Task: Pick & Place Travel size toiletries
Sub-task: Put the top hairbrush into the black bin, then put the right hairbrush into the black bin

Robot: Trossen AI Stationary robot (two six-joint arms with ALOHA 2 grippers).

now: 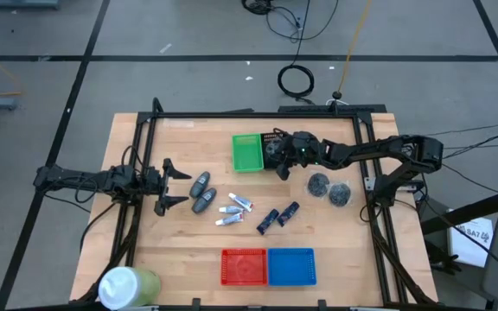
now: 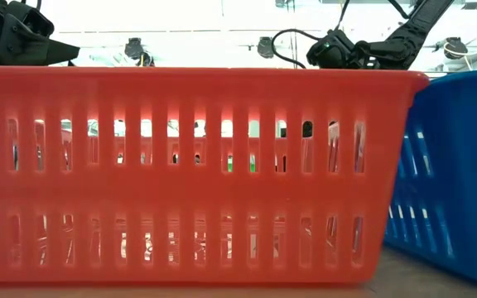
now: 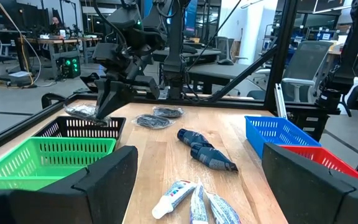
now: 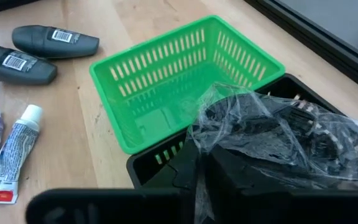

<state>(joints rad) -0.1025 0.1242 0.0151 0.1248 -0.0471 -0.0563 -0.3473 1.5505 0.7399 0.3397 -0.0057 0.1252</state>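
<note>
Right claw [image 4: 229, 168] is pinched on a crinkly clear-wrapped dark item [image 4: 278, 134], holding it right over the black tray [image 4: 160, 165], so I'd let it down inside the rim before releasing. Farther out on the worktop [image 1: 180, 246], the grey oval containers [image 1: 201, 192], white tubes [image 1: 234, 209] and navy tubes [image 1: 277, 216] lie loose. Left claw [image 1: 169, 186] waits wide open, empty, beside the ovals.

The high view looks straight down on the pale wooden table [image 1: 188, 242]; the low view sits close behind the red slotted plastic tray [image 2: 180, 165], also visible overhead.
</note>
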